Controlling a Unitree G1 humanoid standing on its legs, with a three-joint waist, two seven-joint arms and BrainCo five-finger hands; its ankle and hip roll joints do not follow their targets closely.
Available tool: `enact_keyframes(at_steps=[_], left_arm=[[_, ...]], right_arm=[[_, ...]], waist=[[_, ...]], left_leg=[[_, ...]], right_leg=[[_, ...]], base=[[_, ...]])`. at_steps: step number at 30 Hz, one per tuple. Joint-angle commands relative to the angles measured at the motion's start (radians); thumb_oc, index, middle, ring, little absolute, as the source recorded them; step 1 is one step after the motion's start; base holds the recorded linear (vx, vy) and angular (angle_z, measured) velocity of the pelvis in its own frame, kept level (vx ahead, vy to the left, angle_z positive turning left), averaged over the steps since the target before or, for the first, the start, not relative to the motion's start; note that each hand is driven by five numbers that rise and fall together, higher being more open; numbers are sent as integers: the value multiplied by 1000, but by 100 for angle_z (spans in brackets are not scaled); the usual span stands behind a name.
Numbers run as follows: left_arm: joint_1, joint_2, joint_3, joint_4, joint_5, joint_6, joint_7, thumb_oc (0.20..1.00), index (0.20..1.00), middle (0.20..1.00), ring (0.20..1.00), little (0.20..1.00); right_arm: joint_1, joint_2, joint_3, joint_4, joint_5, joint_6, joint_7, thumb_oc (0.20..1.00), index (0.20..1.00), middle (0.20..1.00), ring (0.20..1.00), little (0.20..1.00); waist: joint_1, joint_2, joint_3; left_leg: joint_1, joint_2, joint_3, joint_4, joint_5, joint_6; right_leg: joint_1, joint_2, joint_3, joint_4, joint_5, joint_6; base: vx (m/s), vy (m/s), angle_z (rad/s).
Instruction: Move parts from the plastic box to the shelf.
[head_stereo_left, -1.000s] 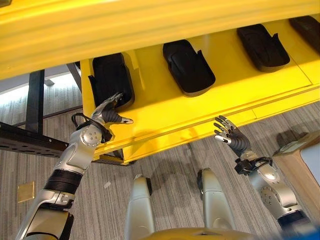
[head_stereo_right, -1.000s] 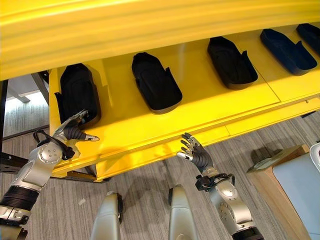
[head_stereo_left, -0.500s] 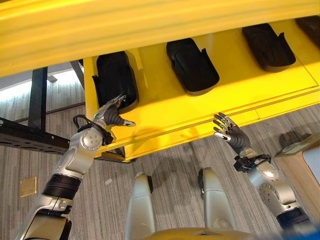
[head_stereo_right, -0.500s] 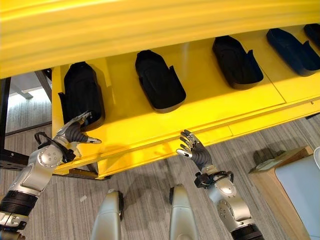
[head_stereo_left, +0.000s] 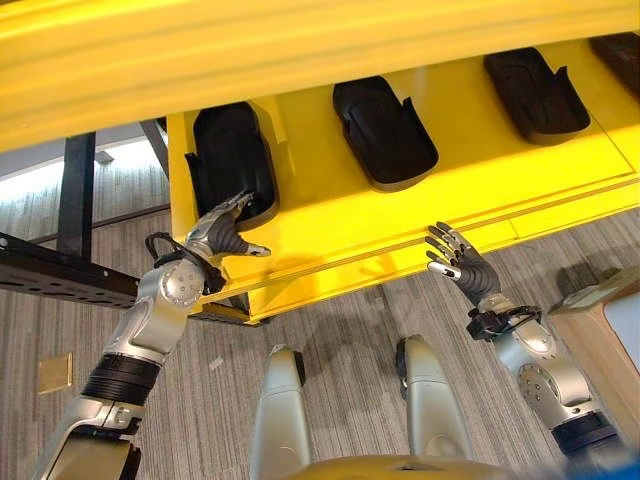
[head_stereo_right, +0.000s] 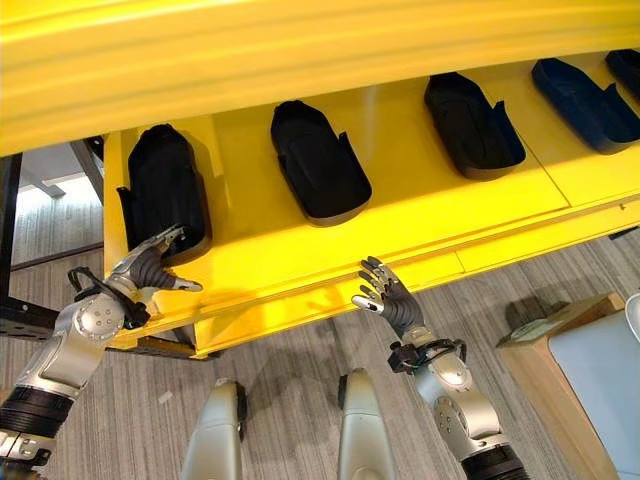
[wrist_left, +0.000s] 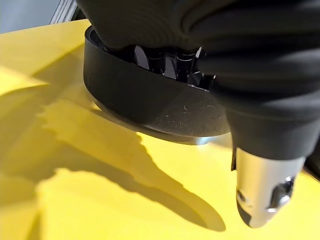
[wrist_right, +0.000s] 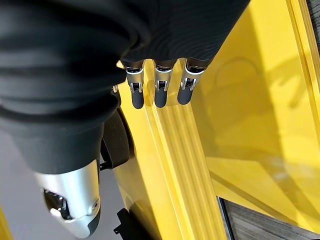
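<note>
Fingers of the left hand (head_stereo_left: 222, 232) rest against the near end of the leftmost black part (head_stereo_left: 230, 158), reaching over its rim, thumb stuck out to the side over the yellow shelf (head_stereo_left: 330, 225); the wrist view shows fingertips tucked inside the part's rim, so whether they grip it I cannot tell. That part sits at the shelf's left end. Compared with a second ago the hand has barely moved and the part lies where it did. The right hand (head_stereo_right: 388, 297) hangs just below the shelf's front edge with fingers spread and holding nothing, a touch higher than before. Four more parts lie along the shelf, well apart: one (head_stereo_right: 318, 160), then another (head_stereo_right: 473, 123), then two (head_stereo_right: 584, 88) towards the right. A wooden table (head_stereo_right: 570, 372) stands at the lower right.
</note>
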Motion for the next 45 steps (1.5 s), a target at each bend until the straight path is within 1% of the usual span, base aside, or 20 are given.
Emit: enact_keyframes(at_steps=[1,4,7,10,12,17,21,24,29,30,32,34,35,36,39,40,43,45], left_arm=[[-67,57,6,19,45,1,42,1000,1000,1000,1000,1000],[-132,83,15,6,62,-2,78,1000,1000,1000,1000,1000],[-250,115,9,-29,74,-22,134,1000,1000,1000,1000,1000],[-275,118,1,-31,74,-25,145,1000,1000,1000,1000,1000],[-322,133,-3,-57,91,-28,166,1000,1000,1000,1000,1000],[-319,143,8,-112,101,-38,164,1000,1000,1000,1000,1000],[-283,135,39,-159,94,-56,179,1000,1000,1000,1000,1000],[-234,112,61,-200,87,-73,181,1000,1000,1000,1000,1000],[-82,68,117,-282,48,-122,187,1000,1000,1000,1000,1000],[-78,68,120,-284,48,-122,186,1000,1000,1000,1000,1000],[-15,55,145,-302,4,-148,186,1000,1000,1000,1000,1000],[32,59,150,-319,-15,-161,168,1000,1000,1000,1000,1000],[57,61,159,-335,-35,-169,155,1000,1000,1000,1000,1000],[76,63,167,-333,-55,-180,157,1000,1000,1000,1000,1000],[139,72,186,-341,-67,-208,169,1000,1000,1000,1000,1000],[155,79,194,-347,-66,-217,168,1000,1000,1000,1000,1000],[191,85,209,-359,-61,-231,180,1000,1000,1000,1000,1000],[222,87,218,-369,-77,-246,168,1000,1000,1000,1000,1000]], right_arm=[[-14,13,-9,-33,17,-57,7,1000,1000,1000,1000,1000],[-12,13,-9,-35,13,-60,13,1000,1000,1000,1000,1000],[-16,6,-16,-32,14,-60,16,1000,1000,1000,1000,1000],[-18,6,-19,-33,15,-60,18,1000,1000,1000,1000,1000],[-19,2,-25,-31,12,-60,16,1000,1000,1000,1000,1000],[-20,6,-30,-33,6,-61,16,1000,1000,1000,1000,1000],[-23,11,-32,-35,2,-65,14,1000,1000,1000,1000,1000],[-30,14,-33,-33,-4,-71,13,1000,1000,1000,1000,1000],[-49,20,-42,-36,-33,-95,5,1000,1000,1000,1000,1000],[-49,20,-41,-36,-34,-96,5,1000,1000,1000,1000,1000],[-55,17,-47,-40,-47,-105,5,1000,1000,1000,1000,1000],[-61,10,-52,-43,-72,-114,1,1000,1000,1000,1000,1000],[-66,9,-53,-41,-85,-118,-1,1000,1000,1000,1000,1000],[-71,7,-56,-39,-98,-124,-3,1000,1000,1000,1000,1000],[-97,-24,-51,-46,-212,-140,-9,1000,1000,1000,1000,1000],[-103,-31,-51,-40,-236,-146,-13,1000,1000,1000,1000,1000],[-118,-41,-40,-36,-251,-148,-5,1000,1000,1000,1000,1000],[-114,-49,-42,-28,-241,-146,2,1000,1000,1000,1000,1000]], waist=[[0,-2,-40],[-3,-3,-43],[-8,-5,-48],[-8,-6,-47],[-9,-6,-48],[-7,-7,-46],[-4,-9,-45],[-3,-10,-44],[8,-12,-42],[7,-12,-42],[10,-14,-41],[14,-14,-41],[15,-15,-42],[20,-16,-42],[26,-20,-42],[27,-22,-42],[31,-27,-45],[34,-31,-46]], left_leg=[[-21,-12,-3,-4,86,37],[-20,-12,-4,-3,84,37],[-19,-10,-4,-4,83,36],[-19,-11,-4,-3,83,36],[-20,-10,-4,-1,81,37],[-19,-11,-5,0,81,38],[-16,-11,-6,-3,80,39],[-12,-11,-7,-3,80,40],[-4,-13,-8,-4,78,43],[-4,-13,-8,-4,78,43],[1,-13,-7,-6,78,44],[8,-14,-8,-9,78,45],[11,-15,-8,-18,87,46],[16,-14,-8,-14,77,46],[42,-12,-8,-30,75,47],[46,-11,-7,-41,84,48],[63,-11,-7,-68,94,48],[78,-14,-7,-83,97,48]], right_leg=[[-12,16,6,18,82,-36],[-11,16,7,19,81,-36],[-11,17,9,19,78,-35],[-11,17,9,19,78,-35],[-13,17,9,23,76,-35],[-11,18,10,22,77,-35],[-8,20,10,17,79,-35],[-3,21,9,13,79,-35],[11,20,6,6,77,-34],[11,21,6,6,77,-34],[20,20,5,1,78,-33],[30,19,2,-3,78,-32],[34,17,-1,-13,89,-31],[42,17,-2,-13,82,-30],[67,14,-4,-32,85,-25],[73,11,-5,-45,98,-24],[89,9,-4,-69,109,-21],[104,5,0,-83,116,-19]], base=[[0,0,0],[0,0,0],[0,0,0],[0,0,0],[0,0,0],[0,0,0],[0,0,0],[0,0,0],[0,0,0],[0,0,0],[0,0,0],[0,0,0],[0,0,0],[0,0,0],[43,38,2],[9,30,2],[3,7,1],[14,11,2]])
